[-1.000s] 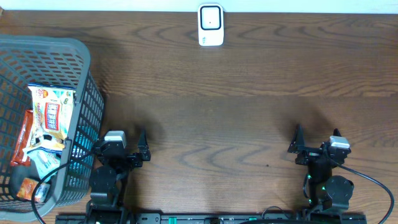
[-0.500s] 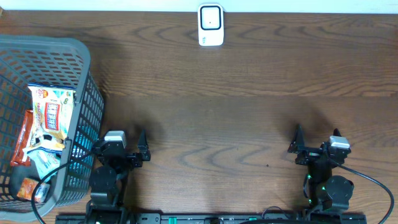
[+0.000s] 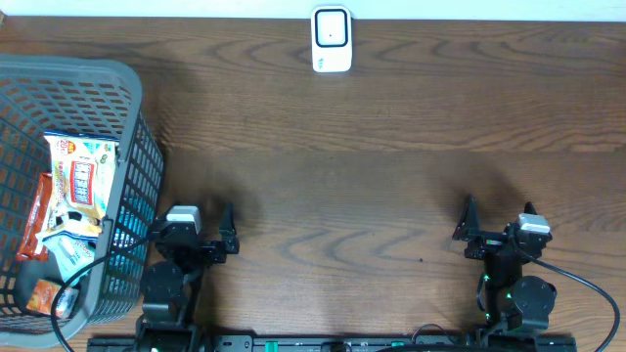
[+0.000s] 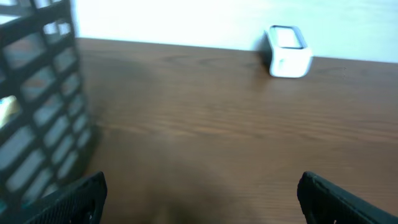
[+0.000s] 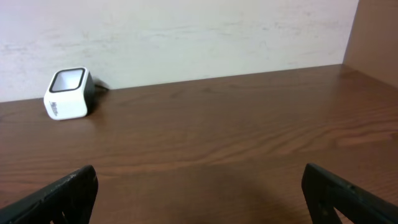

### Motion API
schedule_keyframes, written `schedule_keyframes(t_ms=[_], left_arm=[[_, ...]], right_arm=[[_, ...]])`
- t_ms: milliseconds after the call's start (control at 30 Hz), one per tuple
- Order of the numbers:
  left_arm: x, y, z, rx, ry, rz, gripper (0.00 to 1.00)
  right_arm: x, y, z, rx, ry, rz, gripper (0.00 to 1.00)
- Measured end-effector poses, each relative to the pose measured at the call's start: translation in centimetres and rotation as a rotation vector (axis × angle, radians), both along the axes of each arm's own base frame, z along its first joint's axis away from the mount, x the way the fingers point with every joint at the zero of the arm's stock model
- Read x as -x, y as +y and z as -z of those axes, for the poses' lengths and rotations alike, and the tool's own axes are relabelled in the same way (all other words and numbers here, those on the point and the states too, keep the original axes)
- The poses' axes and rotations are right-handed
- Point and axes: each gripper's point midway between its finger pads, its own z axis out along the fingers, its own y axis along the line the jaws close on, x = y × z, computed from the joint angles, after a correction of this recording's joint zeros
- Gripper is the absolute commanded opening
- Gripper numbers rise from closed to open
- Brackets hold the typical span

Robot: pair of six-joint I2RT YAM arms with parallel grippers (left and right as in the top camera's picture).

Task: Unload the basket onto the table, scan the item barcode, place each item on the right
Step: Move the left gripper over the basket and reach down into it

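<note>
Wooden table (image 3: pixel 391 176), dark brown grain, is carrying the whole set. Barcode scanner (image 3: pixel 332 39), white with a dark window on its face, is standing at the middle of the far edge, just before the pale wall (image 5: pixel 186 37) and well apart from both arms. Grey plastic basket (image 3: pixel 142 186), lattice-walled, is sitting at the left end of the table and is partly running out of the overhead view. The goods for scanning are lying inside it, overlapping. A large snack packet (image 3: pixel 81 181) with a red label panel is lying uppermost near the middle. A red-brown packet (image 3: pixel 34 225) is lying along its left side. A pale blue-and-white packet (image 3: pixel 67 252) is lying under them toward the near side. A small orange packet (image 3: pixel 39 295) is lying in the near corner. Their print is too small to read. Left gripper (image 4: pixel 202 196) is sitting at the near edge, just beside the basket's right wall and pointing toward the far edge. Its jaws are standing wide apart and gripping nothing. Its black fingers (image 4: pixel 74 199) are showing at the lower corners of the somewhat blurred wrist view, with bare tabletop between them. Right gripper (image 5: pixel 199 186) is sitting at the near edge on the right side, likewise pointing toward the far edge, its jaws spread wide over bare wood and holding nothing. A black cable (image 3: pixel 587 284) is looping out from the right arm's base.
</note>
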Motion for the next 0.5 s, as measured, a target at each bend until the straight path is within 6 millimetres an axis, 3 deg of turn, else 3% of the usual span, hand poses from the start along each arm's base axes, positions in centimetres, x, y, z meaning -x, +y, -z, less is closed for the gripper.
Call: schedule_keyframes(t_ms=[100, 267, 500], left_arm=[[-0.1, -1.2, -0.7, 0.017, -0.038, 0.067, 0.98], [0.3, -4.3, -3.9, 0.048, -0.169, 0.250, 0.98], [1.5, -6.8, -4.8, 0.067, -0.191, 0.411, 0.98]], right_arm=[[0.0, 0.0, 0.0, 0.000, 0.000, 0.000, 0.99], [0.0, 0.0, 0.0, 0.000, 0.000, 0.000, 0.99], [0.0, 0.0, 0.0, 0.000, 0.000, 0.000, 0.99]])
